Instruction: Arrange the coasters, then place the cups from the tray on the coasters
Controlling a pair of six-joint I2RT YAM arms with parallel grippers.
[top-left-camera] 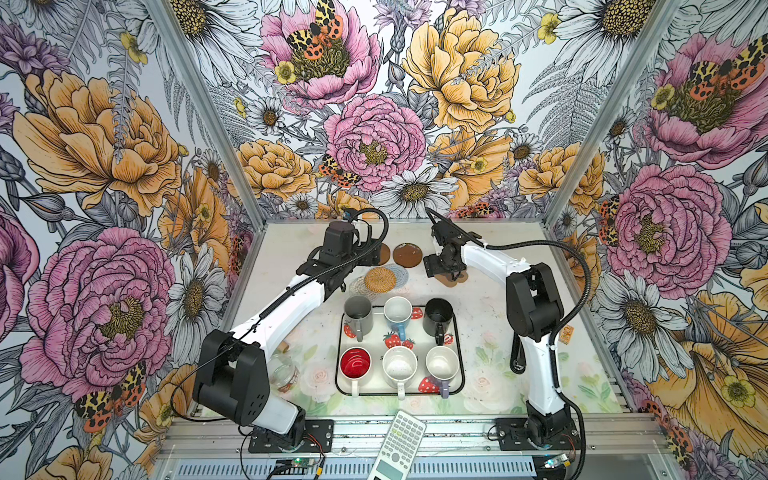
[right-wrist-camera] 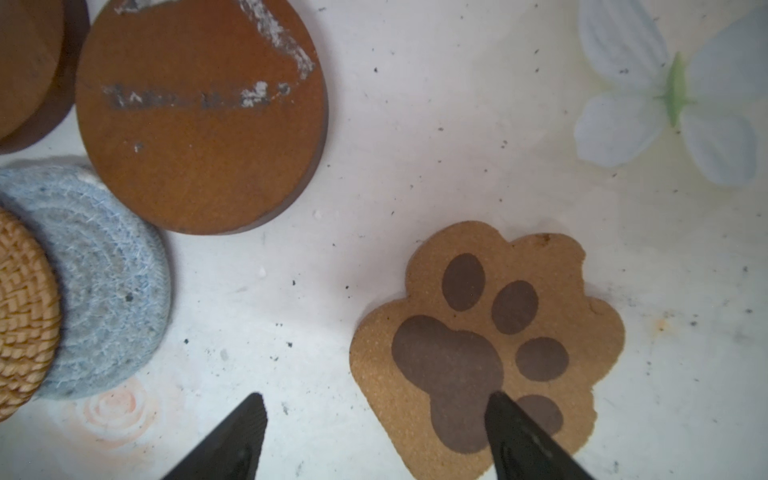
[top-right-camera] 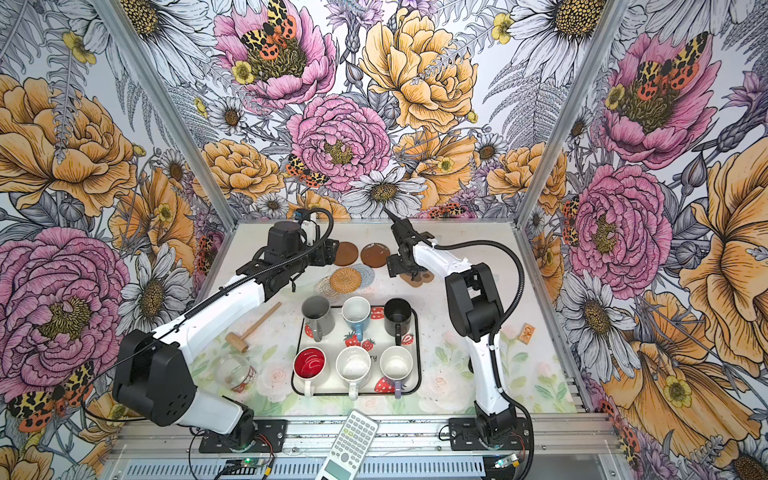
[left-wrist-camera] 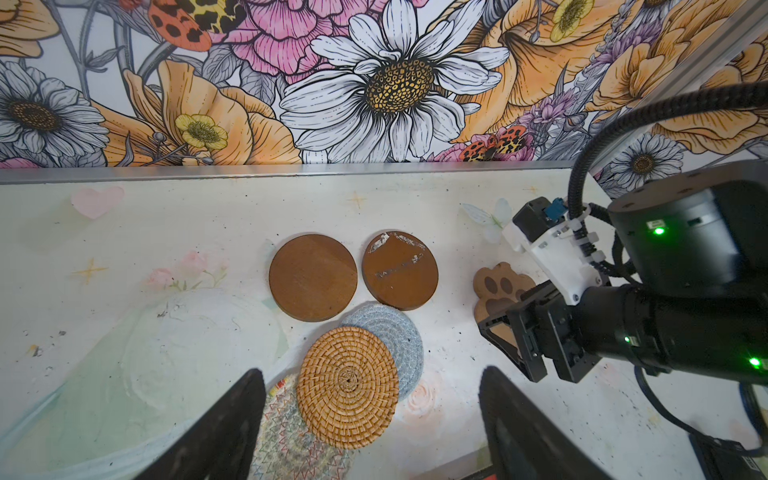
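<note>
Right wrist view is showing right pincer [right-wrist-camera: 376, 397] hanging spread over the paw-shaped coaster [right-wrist-camera: 478, 332]; left pincer [left-wrist-camera: 372, 374] spread too, but away from it.

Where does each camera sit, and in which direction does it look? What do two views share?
Top views: high in front, facing down toward the back wall; both show the tray, left arm, right arm.
Left wrist: on the left arm, looking down past the open left gripper at the rattan coaster; right gripper shows too.
Right wrist: low, looking down past the open right gripper at the paw coaster.
Shared: both wrist views show the paw coaster and scratched brown disc.
</note>
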